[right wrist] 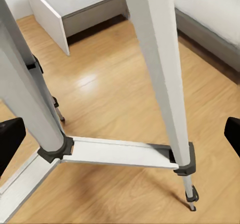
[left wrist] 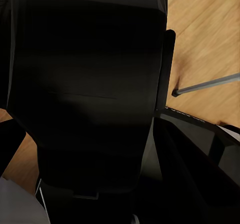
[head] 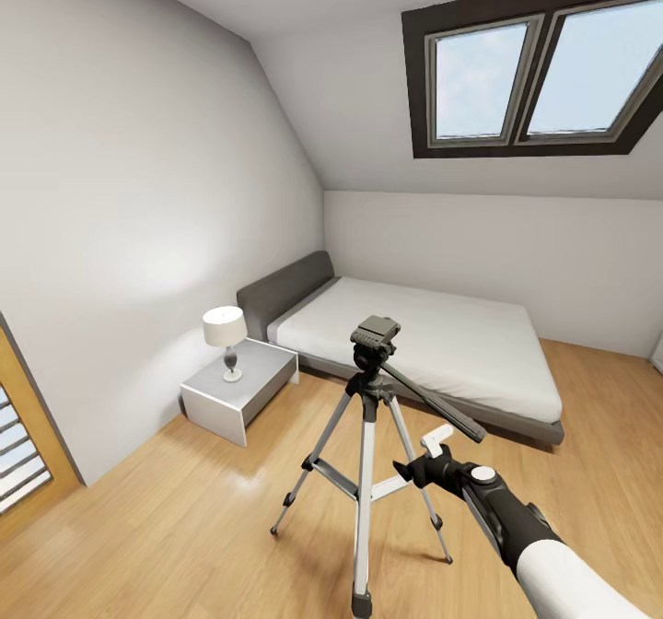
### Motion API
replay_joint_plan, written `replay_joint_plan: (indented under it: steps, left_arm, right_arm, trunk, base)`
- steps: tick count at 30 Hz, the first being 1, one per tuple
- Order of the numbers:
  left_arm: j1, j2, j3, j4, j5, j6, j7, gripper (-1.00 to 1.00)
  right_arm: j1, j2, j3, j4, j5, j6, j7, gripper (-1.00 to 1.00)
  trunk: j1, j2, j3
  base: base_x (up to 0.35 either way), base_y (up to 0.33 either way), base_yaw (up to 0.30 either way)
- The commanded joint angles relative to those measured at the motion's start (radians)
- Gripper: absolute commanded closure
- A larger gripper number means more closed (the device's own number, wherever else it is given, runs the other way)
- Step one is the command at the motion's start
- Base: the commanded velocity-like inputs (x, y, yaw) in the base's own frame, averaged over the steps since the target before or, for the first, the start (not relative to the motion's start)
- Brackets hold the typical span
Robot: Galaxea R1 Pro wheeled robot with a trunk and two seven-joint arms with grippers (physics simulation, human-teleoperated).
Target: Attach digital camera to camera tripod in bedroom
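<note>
The camera tripod (head: 366, 472) stands on the wood floor in the middle of the bedroom, its silver legs spread and its long black handle slanting down to the right. A small dark boxy mounting plate (head: 375, 332) sits on top of the black pan head. My right gripper (head: 422, 453) is open and empty, low beside the tripod's right leg, well below the plate. In the right wrist view its dark fingertips (right wrist: 10, 139) stand wide apart on either side of the tripod legs (right wrist: 155, 59) and cross brace. The left wrist view is mostly dark, with a silver tripod leg (left wrist: 207, 85) over the floor.
A grey-framed low bed (head: 424, 343) lies behind the tripod under the sloped ceiling and skylight. A white nightstand (head: 241, 389) with a lamp (head: 226, 338) stands at the left wall. A wood-framed window (head: 18, 453) is at the far left.
</note>
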Motion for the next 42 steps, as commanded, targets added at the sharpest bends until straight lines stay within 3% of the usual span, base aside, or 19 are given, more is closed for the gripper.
replay_joint_plan:
  steps: [1,6,10,37,42]
  left_arm:
    - [0.000,0.000,-0.009,0.001,0.007,-0.002,-0.002,1.00]
    - [0.000,0.001,-0.009,0.001,0.007,-0.002,-0.002,1.00]
    - [0.000,0.001,-0.009,0.000,0.007,-0.002,-0.002,1.00]
    - [0.000,0.001,-0.009,0.000,0.007,-0.002,-0.002,1.00]
    - [0.000,0.001,-0.009,0.000,0.007,-0.002,-0.002,1.00]
  right_arm:
    - [0.000,0.004,0.002,-0.002,0.003,0.004,-0.004,-1.00]
    - [0.000,0.058,0.001,-0.002,-0.005,0.000,-0.078,-1.00]
    - [0.000,0.069,0.001,-0.003,-0.010,0.000,-0.092,-1.00]
    - [0.000,0.084,-0.027,-0.007,-0.014,-0.024,-0.131,-1.00]
    - [0.000,0.081,-0.028,-0.027,-0.034,-0.025,-0.161,-1.00]
  trunk:
    - [0.000,-0.001,0.000]
    - [0.000,-0.001,0.000]
    - [0.000,-0.001,0.000]
    - [0.000,-0.001,0.000]
    - [0.000,-0.001,0.000]
  base:
    - [0.000,0.000,0.000]
    - [0.000,0.000,0.000]
    - [0.000,0.000,0.000]
    - [0.000,0.000,0.000]
    - [0.000,0.000,0.000]
